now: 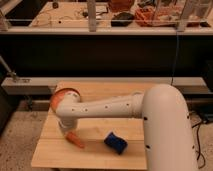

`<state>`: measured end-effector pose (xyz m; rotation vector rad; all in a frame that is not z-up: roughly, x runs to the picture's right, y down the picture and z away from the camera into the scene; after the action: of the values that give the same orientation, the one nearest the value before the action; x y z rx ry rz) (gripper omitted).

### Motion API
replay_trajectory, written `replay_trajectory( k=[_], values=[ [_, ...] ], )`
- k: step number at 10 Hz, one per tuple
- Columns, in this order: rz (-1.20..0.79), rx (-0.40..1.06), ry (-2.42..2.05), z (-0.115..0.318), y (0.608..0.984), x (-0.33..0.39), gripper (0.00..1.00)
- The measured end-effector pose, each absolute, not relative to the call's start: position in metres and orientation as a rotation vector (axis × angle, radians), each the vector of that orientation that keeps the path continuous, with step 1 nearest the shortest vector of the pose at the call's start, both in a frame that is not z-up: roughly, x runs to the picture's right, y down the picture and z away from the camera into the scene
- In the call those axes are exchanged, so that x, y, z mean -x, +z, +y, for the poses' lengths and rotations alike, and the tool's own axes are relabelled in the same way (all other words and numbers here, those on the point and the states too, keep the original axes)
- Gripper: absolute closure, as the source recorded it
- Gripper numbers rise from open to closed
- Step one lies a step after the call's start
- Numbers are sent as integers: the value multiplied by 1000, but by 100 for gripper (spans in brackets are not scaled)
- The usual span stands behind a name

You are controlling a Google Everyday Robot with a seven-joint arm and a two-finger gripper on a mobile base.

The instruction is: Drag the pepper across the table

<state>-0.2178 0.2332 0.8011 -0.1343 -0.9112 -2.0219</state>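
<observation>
The pepper [76, 141], small, orange and elongated, lies on the wooden table [95, 155] near its front left. My white arm reaches from the right across the table to the left. The gripper [68, 132] points down at the arm's end, right above and touching the pepper's left end. The arm's wrist hides most of the gripper.
An orange bowl [62, 97] stands at the table's left edge, partly behind my arm. A blue object [115, 143] lies to the right of the pepper. A dark counter with a railing and clutter runs behind the table.
</observation>
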Motion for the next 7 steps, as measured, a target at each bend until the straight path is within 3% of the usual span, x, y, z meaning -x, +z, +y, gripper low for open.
replay_trajectory(
  k=[7],
  values=[
    [-889, 133, -1958, 218, 808, 188, 100]
  ],
)
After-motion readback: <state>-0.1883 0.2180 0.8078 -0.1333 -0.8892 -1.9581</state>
